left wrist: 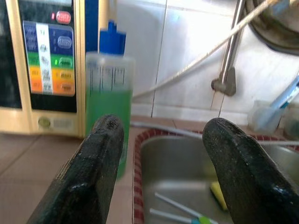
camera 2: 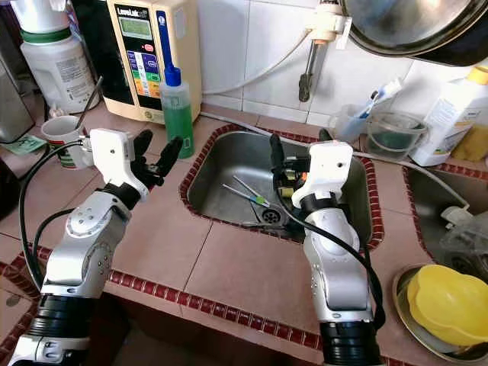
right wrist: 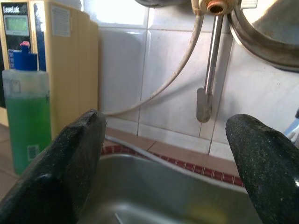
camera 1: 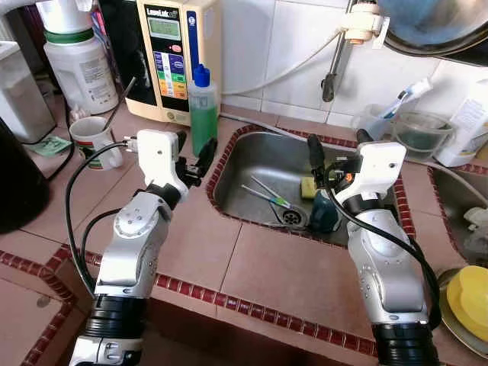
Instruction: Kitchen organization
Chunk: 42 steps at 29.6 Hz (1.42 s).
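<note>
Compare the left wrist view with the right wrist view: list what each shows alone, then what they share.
Left wrist alone: two straws and a yellow sponge in the sink, and a cup holding a toothbrush. Right wrist alone: the tap's orange-ringed fitting and a hanging steel bowl. Both: the green soap bottle, water ionizer, sink rim, hose, and open end effector fingers.

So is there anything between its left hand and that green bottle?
Nothing: in the left wrist view the open left hand points at the green bottle, with bare tiled counter between them.
</note>
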{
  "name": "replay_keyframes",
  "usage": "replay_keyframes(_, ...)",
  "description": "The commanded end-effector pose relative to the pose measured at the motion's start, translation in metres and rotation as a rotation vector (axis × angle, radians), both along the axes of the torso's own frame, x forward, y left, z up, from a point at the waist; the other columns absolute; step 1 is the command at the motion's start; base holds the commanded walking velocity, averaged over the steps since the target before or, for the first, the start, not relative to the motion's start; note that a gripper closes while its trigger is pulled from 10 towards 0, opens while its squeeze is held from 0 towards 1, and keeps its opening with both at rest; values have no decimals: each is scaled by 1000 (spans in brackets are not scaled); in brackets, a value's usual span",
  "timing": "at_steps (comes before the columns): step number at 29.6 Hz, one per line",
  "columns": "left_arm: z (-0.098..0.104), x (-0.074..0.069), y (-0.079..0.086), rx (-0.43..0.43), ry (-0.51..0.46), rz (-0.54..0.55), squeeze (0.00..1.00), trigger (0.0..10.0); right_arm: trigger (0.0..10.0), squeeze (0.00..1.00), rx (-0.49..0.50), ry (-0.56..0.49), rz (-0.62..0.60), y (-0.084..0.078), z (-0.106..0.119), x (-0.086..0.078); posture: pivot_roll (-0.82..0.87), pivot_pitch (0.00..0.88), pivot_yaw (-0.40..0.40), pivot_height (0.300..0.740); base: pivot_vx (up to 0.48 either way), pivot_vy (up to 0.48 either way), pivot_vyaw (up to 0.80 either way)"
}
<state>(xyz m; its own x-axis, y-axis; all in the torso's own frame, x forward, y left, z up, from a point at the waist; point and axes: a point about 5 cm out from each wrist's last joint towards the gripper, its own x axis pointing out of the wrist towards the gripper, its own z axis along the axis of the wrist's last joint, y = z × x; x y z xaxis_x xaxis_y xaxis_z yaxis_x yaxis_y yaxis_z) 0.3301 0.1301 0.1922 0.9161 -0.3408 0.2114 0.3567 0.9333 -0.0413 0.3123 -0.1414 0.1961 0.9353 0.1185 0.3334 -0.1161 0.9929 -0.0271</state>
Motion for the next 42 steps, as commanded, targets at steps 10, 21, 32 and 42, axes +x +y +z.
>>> replay_keyframes(10,2,-1,-1,19,-3,-4,0,10000,10000,0,-8,-6,-10,-2,2,1,59,0,-31,740,-274,0,0)
replay_keyframes(21,8,0,-4,54,-54,-54,0,10000,10000,0,-14,-7,-8,-1,2,3,59,0,-32,740,0,0,0)
replay_keyframes(32,8,-1,-7,54,-52,-98,0,10000,10000,0,-17,-9,-14,-2,3,3,51,0,-28,740,0,-210,0)
replay_keyframes(42,7,-1,-8,54,-51,-110,0,10000,10000,0,-25,-12,-4,0,3,4,54,0,-34,740,0,-480,0)
